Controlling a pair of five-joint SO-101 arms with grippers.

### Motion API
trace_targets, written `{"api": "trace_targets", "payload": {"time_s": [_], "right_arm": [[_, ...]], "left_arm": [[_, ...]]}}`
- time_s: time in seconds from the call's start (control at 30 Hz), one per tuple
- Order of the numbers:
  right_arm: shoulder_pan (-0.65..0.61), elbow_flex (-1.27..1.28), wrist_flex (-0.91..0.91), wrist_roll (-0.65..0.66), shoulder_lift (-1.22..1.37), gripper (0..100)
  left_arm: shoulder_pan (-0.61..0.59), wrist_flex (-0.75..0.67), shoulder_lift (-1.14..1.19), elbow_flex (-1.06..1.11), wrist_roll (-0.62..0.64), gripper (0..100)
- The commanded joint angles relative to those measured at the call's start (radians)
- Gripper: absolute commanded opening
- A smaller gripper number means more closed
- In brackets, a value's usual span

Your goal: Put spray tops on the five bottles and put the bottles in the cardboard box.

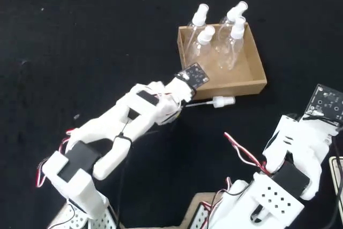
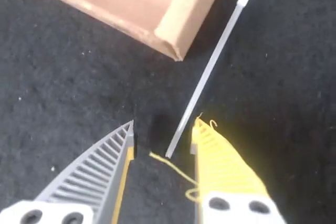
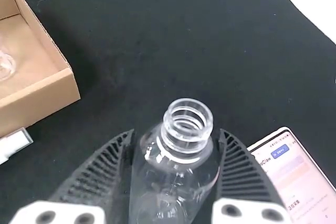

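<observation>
On black cloth [image 1: 80, 52], left gripper [image 2: 164, 129] spread, tube end of the loose spray top [image 2: 210, 66] between its fingers, box [image 2: 173, 19] corner just ahead; right gripper [image 3: 176, 135] clamped on the uncapped bottle [image 3: 186, 121], phone [image 3: 291, 171] beside it.

**High view:** the spray top's [image 1: 222, 101] tube end is hidden under the left arm [image 1: 144, 108]; the phone [image 1: 337, 169] is cut by the edge.

**Left wrist view:** the spray top's head is cut off, and the box [image 2: 173, 19] runs off the edge beyond one corner.

**Right wrist view:** the bottle [image 3: 181, 150], held in the right claw [image 3: 176, 136], is cut off below its shoulder. Box, spray top and phone each run off an edge.
</observation>
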Motion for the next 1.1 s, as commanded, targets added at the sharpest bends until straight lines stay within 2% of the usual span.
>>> {"api": "trace_targets", "payload": {"time_s": [0.0,0.3,0.37,0.43,0.47,0.73,0.83,0.97,1.07], "right_arm": [[0.011,-0.051,-0.002,0.003,-0.027,15.5],[0.011,-0.045,-0.003,0.005,-0.027,15.5],[0.011,-0.036,-0.005,0.006,-0.028,15.5],[0.011,-0.021,-0.028,0.005,-0.028,15.5],[0.011,-0.010,-0.043,0.005,-0.028,15.5],[0.011,0.033,-0.087,0.008,-0.028,15.5],[0.014,0.027,-0.086,0.008,-0.028,15.5],[0.011,0.025,-0.086,0.008,-0.028,15.5],[0.011,0.025,-0.086,0.003,-0.028,15.5]], "left_arm": [[0.007,-0.014,0.037,-0.091,-0.006,17],[0.008,-0.011,0.094,-0.127,0.023,16],[0.010,-0.011,0.094,-0.120,0.055,12],[0.018,-0.009,0.094,-0.111,0.068,3],[0.025,-0.009,0.094,-0.104,0.066,2],[0.053,-0.008,-0.072,0.035,0.066,3],[0.039,0.058,-0.187,0.128,0.063,3],[-0.021,0.215,-0.327,0.228,0.051,3],[-0.081,0.368,-0.420,0.283,-0.074,3]]}}
